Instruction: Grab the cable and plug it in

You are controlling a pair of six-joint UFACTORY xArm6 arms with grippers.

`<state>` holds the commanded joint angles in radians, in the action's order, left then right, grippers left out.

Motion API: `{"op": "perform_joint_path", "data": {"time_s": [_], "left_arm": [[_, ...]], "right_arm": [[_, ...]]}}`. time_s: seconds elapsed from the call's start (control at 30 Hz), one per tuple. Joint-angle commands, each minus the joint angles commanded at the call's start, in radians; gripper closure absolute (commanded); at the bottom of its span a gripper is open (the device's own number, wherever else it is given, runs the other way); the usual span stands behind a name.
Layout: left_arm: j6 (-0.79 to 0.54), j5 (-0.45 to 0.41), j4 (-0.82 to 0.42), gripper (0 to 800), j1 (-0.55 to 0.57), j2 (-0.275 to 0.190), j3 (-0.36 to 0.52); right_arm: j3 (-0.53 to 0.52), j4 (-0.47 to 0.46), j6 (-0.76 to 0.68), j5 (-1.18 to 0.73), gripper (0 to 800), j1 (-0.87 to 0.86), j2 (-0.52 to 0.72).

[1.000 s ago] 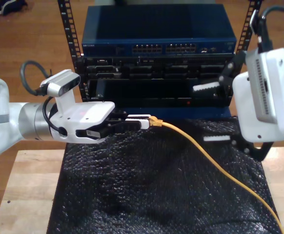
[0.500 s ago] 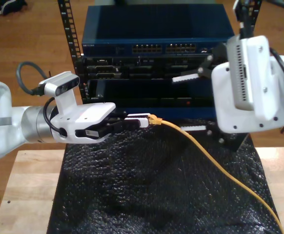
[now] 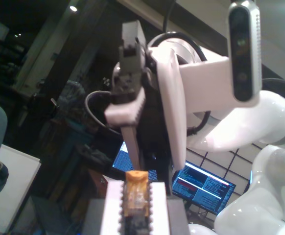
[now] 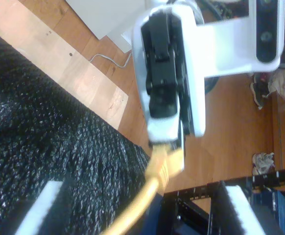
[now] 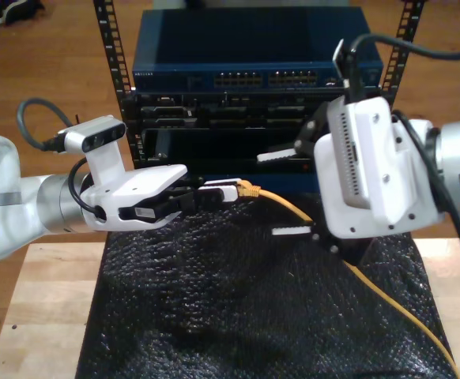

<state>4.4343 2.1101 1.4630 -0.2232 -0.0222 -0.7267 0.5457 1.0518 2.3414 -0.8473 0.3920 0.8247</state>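
Exterior view first: a wooden desk has a big black bubbly mat lying on it. Behind the mat stands a dark rack, and a blue box with rows of little holes sits at the top of it.

Two big white robot arms reach in over the mat, one from the exterior view's left and one from the exterior view's right. They point at each other.

My second pincer is on the arm at the exterior view's right. Its two white fingers are spread wide apart, one up and one down, and the cable runs loose between them. It sits near the tip of the cable, but it is not touching it.

My first pincer is on the arm at the exterior view's left. Its fingers are squeezed tight on the end of the cable.

The cable is long, thin and yellow-orange. It runs from my first pincer, passes between the fingers of my second pincer, and goes across the mat to the bottom corner at the exterior view's right.

The little plug pokes out just past the tips of my first pincer, up in the air above the mat and in front of the rack. In the first wrist view the plug sits snug between the two white pads.
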Motion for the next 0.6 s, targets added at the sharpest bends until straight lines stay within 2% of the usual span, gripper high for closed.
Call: {"op": "perform_joint_path", "data": {"time_s": [0.13, 0.4, 0.6], "left_arm": [[0.006, 0.0, 0.0, 776, 0.0, 0.0, 0.0], [0.068, 0.023, 0.0, 776, -0.002, 0.008, 0.0], [0.15, 0.06, 0.0, 776, -0.002, 0.034, -0.002]], "right_arm": [[0.0, 0.0, -0.002, 0.04, 174, 0.025, 0.0], [0.0, 0.002, -0.005, 0.043, 182, 0.025, 0.0], [0.003, 0.003, -0.006, 0.044, 202, 0.029, 0.0]]}}
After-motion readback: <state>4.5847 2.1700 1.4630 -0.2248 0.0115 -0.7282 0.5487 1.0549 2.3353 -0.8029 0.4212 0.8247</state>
